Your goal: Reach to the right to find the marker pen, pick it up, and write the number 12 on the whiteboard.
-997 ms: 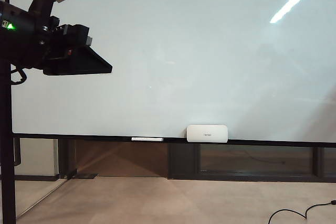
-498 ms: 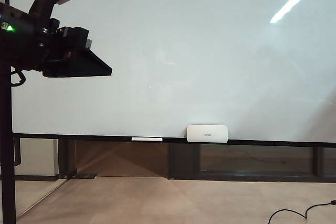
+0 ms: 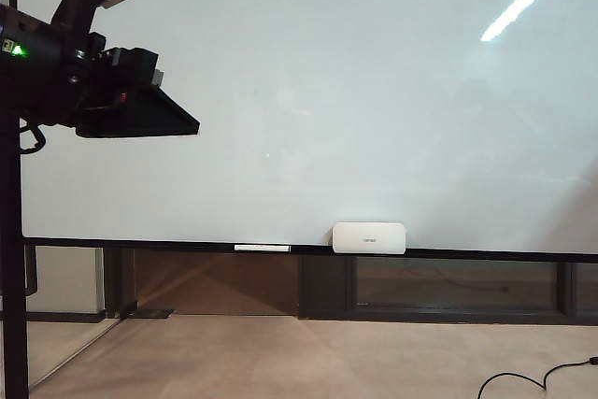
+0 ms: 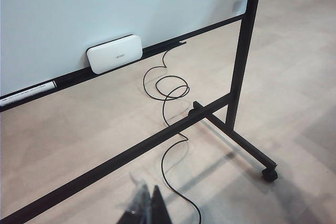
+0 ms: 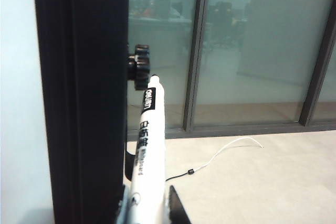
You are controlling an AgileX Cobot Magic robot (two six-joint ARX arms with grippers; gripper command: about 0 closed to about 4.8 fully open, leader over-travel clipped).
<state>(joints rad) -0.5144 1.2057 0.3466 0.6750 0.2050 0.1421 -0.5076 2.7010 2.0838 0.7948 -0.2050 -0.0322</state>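
So, right gripper (image 5: 149,211): we see it closing on the marker pen (image 5: 148,150) beside a dark post (image 5: 84,98).
Left gripper (image 4: 146,208): narrow, empty.
Whiteboard (image 3: 327,100): blank.

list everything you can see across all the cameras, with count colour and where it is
whiteboard: 1, glossy white-grey, dark frame, fills the exterior view, nothing written
white box: 1, on the bottom rail
white bar: 1, on the rail beside the box
black cable: 1, looped on the floor
stand frame: 1, black, on castors
marker pen: 1, white, black label, between the right gripper's fingers
left gripper: dark, high in front of the whiteboard
right gripper: beside the dark post, closing on the pen
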